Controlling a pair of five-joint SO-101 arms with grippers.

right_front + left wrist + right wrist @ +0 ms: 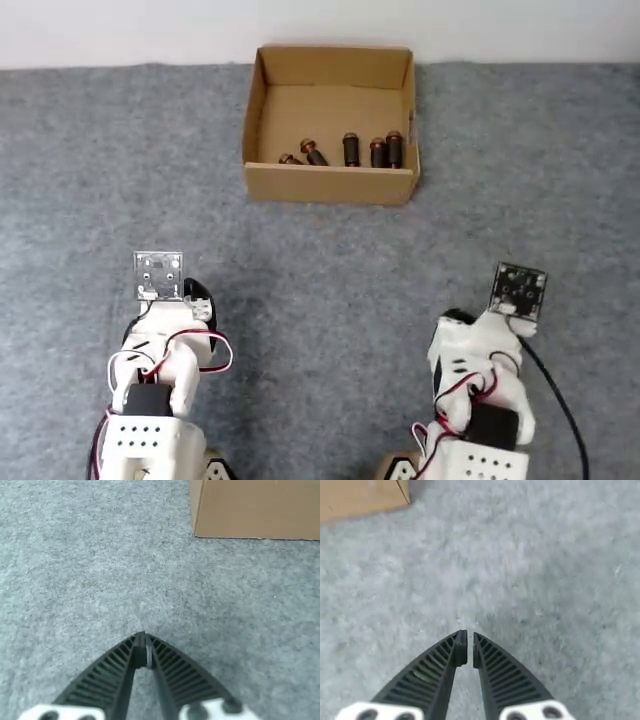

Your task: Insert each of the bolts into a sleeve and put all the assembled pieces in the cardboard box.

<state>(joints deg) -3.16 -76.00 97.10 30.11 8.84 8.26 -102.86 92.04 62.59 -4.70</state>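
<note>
Both grippers are closed on nothing: the left gripper (143, 647) has its ribbed black jaws pressed tip to tip, and the right gripper (469, 649) shows only a hairline slit between its jaws, each hanging over the grey, felt-like bench (330, 280). The cardboard box (330, 185) sits well ahead of both, off toward the inner side of each gripper. Five assembled pieces (351, 150) lie in a row against the box wall nearest the grippers: short dark cylinders with coppery flanged heads, smooth metal against matt brown board. The task looks close to finished, so the risks are small ones. The piece farthest toward the left gripper's side looks tilted and half hidden, so I cannot tell whether its bolt is fully seated; a loose bolt could slide out of its sleeve if jolted. The pieces are round and could roll, and the light, open-topped box could be shoved across the fuzzy bench by a careless forward sweep.
</note>
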